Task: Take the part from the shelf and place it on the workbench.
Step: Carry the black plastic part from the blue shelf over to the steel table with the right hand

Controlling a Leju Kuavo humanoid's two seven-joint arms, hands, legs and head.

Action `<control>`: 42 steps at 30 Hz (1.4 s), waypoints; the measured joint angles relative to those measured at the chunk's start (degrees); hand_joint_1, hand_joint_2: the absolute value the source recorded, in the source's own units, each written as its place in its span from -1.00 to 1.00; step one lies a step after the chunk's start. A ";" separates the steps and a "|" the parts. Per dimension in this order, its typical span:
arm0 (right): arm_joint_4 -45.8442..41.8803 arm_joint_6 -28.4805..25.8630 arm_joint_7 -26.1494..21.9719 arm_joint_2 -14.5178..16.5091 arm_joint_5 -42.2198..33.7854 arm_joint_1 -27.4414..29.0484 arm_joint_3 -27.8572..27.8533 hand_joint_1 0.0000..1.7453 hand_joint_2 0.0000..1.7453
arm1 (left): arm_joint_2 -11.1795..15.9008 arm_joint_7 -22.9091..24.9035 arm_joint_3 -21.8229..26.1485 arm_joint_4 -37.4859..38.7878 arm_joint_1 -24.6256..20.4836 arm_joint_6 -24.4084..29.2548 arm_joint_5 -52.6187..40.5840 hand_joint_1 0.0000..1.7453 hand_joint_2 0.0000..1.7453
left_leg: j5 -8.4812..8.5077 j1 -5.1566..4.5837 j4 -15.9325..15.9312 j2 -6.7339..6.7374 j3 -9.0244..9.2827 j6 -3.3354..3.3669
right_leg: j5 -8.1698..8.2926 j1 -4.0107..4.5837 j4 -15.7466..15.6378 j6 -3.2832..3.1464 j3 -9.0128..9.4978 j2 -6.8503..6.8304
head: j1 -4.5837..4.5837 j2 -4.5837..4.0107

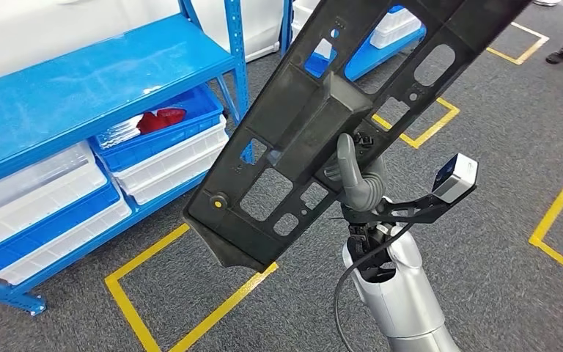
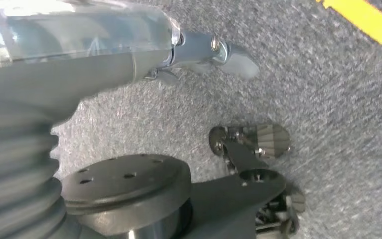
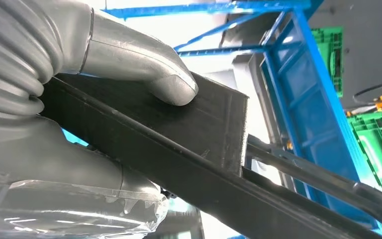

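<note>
- Head view: the right hand [image 1: 358, 180] grips a long black plastic part [image 1: 322, 125] from below, thumb up against its raised middle. The part is held in the air, tilted, clear of the blue shelf [image 1: 81, 88], which holds white and blue trays. Yellow tape marks [image 1: 146, 323] lie on the grey carpet.
- Left wrist view: the left hand [image 2: 199, 55] hangs over the carpet with a finger stretched out and nothing seen in it; it is spread open.
- Right wrist view: the thumb [image 3: 144, 69] presses on the part's flat face, the other fingers underneath.
</note>
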 joint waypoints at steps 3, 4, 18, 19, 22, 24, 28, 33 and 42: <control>0.03 0.08 0.00 -0.03 0.00 0.14 -0.05 1.00 1.00 | 0.00 0.04 0.00 0.00 0.30 -0.05 -0.05 -1.00 1.00 | -0.18 -0.07 0.04 2.53 0.00 0.00 | -0.70 -0.37 4.51 0.35 -2.03 -0.68 | 0.00 0.00; 0.02 0.10 0.00 -0.04 0.00 0.15 -0.06 1.00 1.00 | -0.01 0.06 0.00 0.00 0.31 -0.08 -0.10 -1.00 1.00 | -0.29 -0.07 0.06 3.27 0.11 -0.12 | 0.94 -0.42 1.66 0.34 -0.41 -1.15 | 0.00 0.00; -1.11 0.52 -0.03 0.31 -0.07 1.05 -0.34 1.00 1.00 | 0.00 0.28 0.00 0.00 0.94 0.25 -0.20 -1.00 1.00 | -8.59 -0.39 16.99 0.71 -6.66 -2.80 | 5.23 0.06 -11.61 -3.27 6.56 1.42 | -0.01 0.00; -1.11 0.55 -0.03 0.31 -0.07 1.19 -0.34 1.00 1.00 | 0.00 0.28 0.00 0.00 0.94 0.25 -0.21 -1.00 1.00 | -6.81 -0.35 15.04 0.55 -6.01 -2.74 | 5.20 0.04 -11.53 -3.22 6.61 2.28 | 0.00 0.00; -1.24 0.86 -0.02 0.33 -0.07 1.23 -0.36 1.00 1.00 | 0.03 0.28 0.00 0.00 0.92 0.27 -0.16 -1.00 1.00 | -1.38 0.09 4.36 -3.08 -1.65 -2.34 | 4.96 0.03 -10.87 -2.55 6.40 4.66 | 0.00 0.00; -1.30 1.16 -0.02 0.35 -0.08 1.19 -0.39 1.00 1.00 | 0.04 0.26 0.00 0.00 0.92 0.31 -0.03 -1.00 1.00 | -1.07 0.11 1.62 -4.70 -0.52 -1.92 | 5.07 -0.08 -10.59 -1.72 5.82 6.01 | 0.00 0.00; -1.48 1.43 -0.03 0.32 -0.10 1.24 -0.76 1.00 1.00 | 0.03 0.11 0.00 0.02 0.67 0.26 0.03 -1.00 1.00 | -0.65 0.22 0.65 -2.09 -0.01 -0.41 | 3.91 -0.16 -8.52 -0.27 4.41 4.45 | 0.01 0.00; -1.57 1.46 -0.07 0.22 -0.11 1.55 -1.07 1.00 1.00 | 0.10 0.18 0.00 0.02 0.83 0.09 -0.21 -1.00 1.00 | -0.85 -0.25 0.44 1.90 0.21 0.32 | -1.50 -0.33 5.00 0.59 -2.19 -0.56 | 0.00 0.00; -2.10 1.66 -0.05 0.05 -0.11 1.69 -1.38 1.00 1.00 | 0.10 0.43 0.00 0.02 0.29 -0.25 -0.27 -1.00 1.00 | -2.50 -1.00 0.61 6.29 1.44 -1.48 | 5.09 0.78 -11.78 -2.36 6.36 -3.10 | 0.00 0.00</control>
